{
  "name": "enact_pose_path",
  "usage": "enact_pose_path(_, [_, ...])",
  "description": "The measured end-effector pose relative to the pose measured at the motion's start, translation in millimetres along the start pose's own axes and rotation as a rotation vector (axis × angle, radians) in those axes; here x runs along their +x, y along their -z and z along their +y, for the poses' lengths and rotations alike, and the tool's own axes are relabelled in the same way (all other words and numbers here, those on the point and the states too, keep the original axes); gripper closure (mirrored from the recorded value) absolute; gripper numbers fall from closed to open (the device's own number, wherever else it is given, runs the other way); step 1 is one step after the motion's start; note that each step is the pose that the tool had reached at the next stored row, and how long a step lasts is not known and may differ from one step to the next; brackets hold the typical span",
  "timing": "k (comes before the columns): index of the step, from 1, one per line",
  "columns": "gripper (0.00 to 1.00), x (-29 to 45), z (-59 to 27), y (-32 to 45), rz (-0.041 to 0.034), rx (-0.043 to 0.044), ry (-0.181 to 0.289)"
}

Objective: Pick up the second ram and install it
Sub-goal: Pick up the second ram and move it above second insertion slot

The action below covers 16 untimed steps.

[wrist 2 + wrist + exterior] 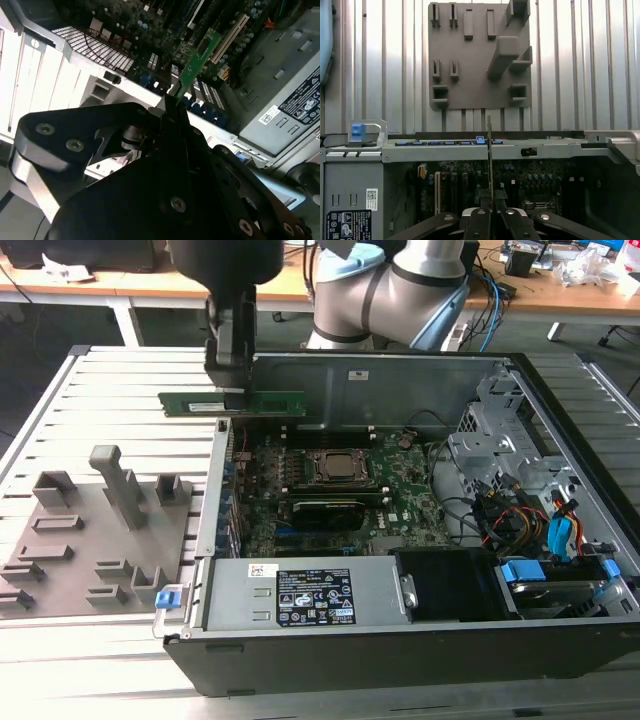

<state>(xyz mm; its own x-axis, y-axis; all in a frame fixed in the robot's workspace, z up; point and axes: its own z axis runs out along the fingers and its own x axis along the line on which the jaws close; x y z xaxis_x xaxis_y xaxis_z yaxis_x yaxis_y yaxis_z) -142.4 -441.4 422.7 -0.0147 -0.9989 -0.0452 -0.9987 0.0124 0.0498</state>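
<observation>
Here the end effector (232, 390) clamps the second ram (275, 402) at mid-length, level above the case (350, 655).

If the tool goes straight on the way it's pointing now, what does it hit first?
Probably the rim of the case wall: the second ram held in the tool straddles it, though depth is hard to judge.

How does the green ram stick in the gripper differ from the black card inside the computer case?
The second ram is green, the black card dark. The second ram is a thin board; the black card looks bulkier. The gripper holds the second ram in the air above the edge of the computer case; the black card sits on the motherboard. Both are long and narrow.
</observation>
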Motion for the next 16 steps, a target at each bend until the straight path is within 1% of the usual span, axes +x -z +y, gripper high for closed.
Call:
enact_pose_path(1, [0.86,-0.1,-7.8,0.3,-0.0001,-0.0002,0.0])
enact_pose_path(3, [0.86,-0.3,-18.2,0.9,0.0,-0.0004,0.0])
enact_pose_path(9, [0.86,-0.7,-44.4,2.2,0.0,-0.0013,0.0])
enact_pose_path(12, [0.86,-0.8,-52.3,2.6,0.0,-0.0014,0.0])
enact_pose_path(14, [0.86,-0.9,-61.3,3.0,0.0,-0.0018,0.0])
enact_pose_path(16, [0.86,-1.1,-73.2,3.6,0.0,-0.0026,0.0])
